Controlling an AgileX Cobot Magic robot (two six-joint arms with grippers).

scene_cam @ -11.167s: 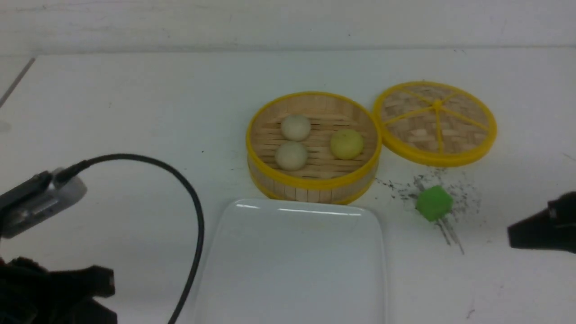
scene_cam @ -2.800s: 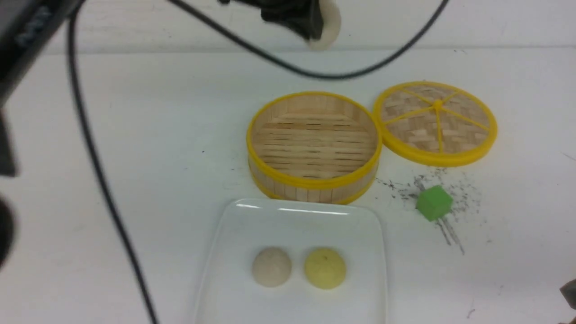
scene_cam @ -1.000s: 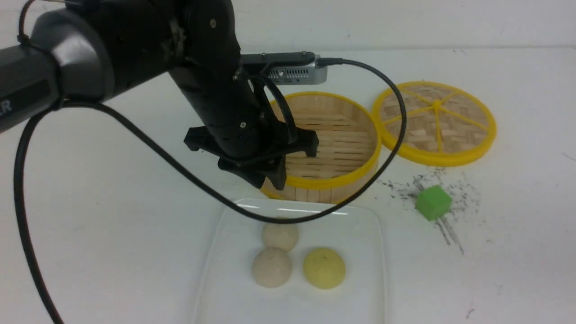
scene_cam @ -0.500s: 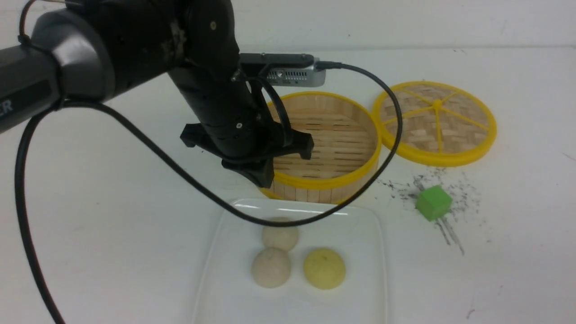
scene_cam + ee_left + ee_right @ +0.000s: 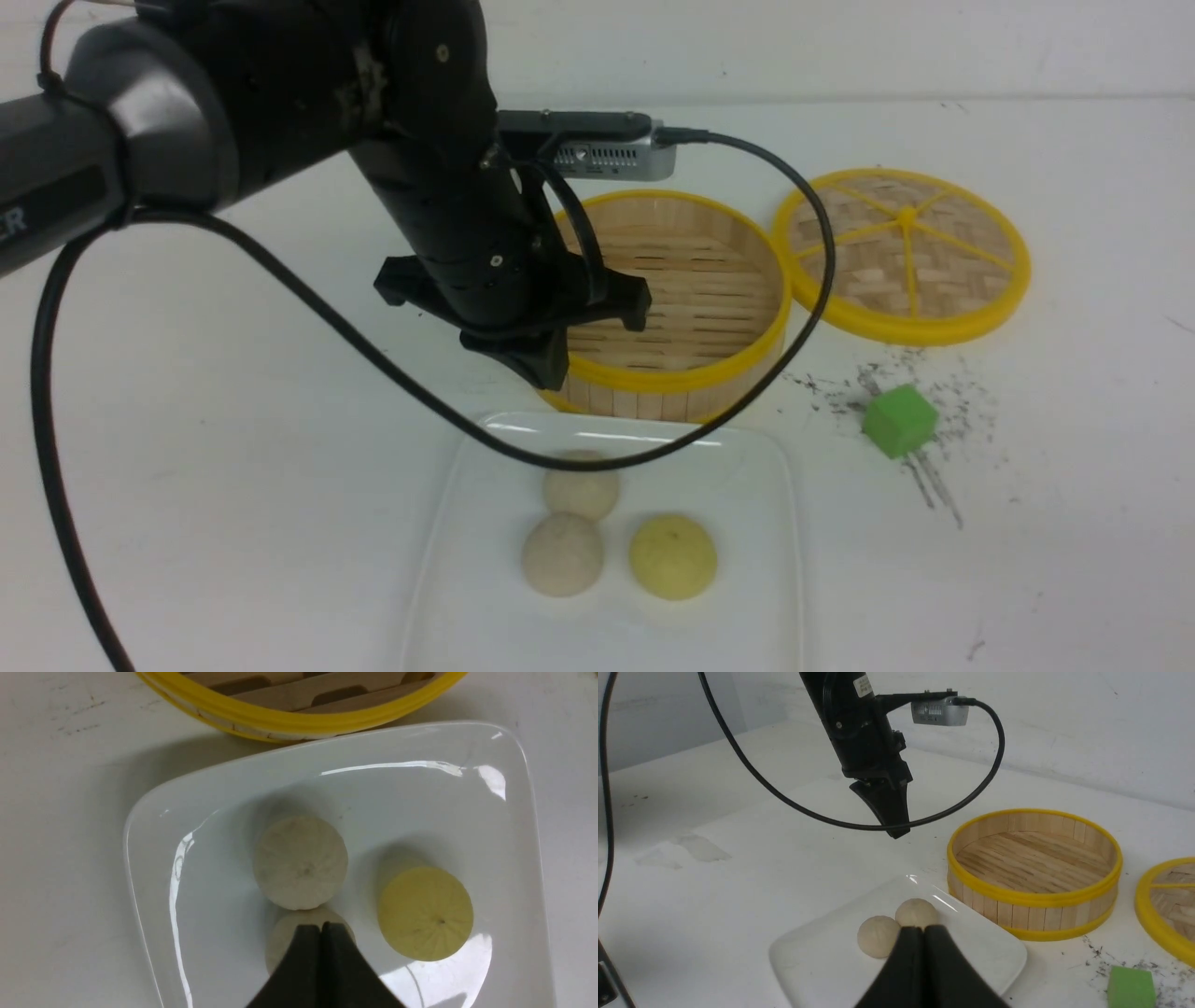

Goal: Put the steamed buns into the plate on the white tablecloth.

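All three steamed buns lie in the white plate (image 5: pixel 747 476) on the white tablecloth (image 5: pixel 233 467): a beige bun (image 5: pixel 581 489) at the back, another beige bun (image 5: pixel 562 554) in front of it, and a yellow bun (image 5: pixel 672 556) to their right. My left gripper (image 5: pixel 546 373) hangs above the plate's far left edge, shut and empty. In the left wrist view the left gripper (image 5: pixel 321 926) covers part of one beige bun (image 5: pixel 280 940). My right gripper (image 5: pixel 923 928) is shut and empty, high over the table, and hides the yellow bun in the right wrist view.
An empty bamboo steamer basket (image 5: pixel 653 289) stands just behind the plate. Its woven lid (image 5: pixel 901 252) lies to the right. A green cube (image 5: pixel 898 420) sits among dark scuff marks. The left arm's black cable (image 5: pixel 373 355) loops over the plate's far edge.
The buns have gone from the basket to the plate. In the last second my left gripper shut its jaws and stayed still, clear of the third bun. The buns lie still.
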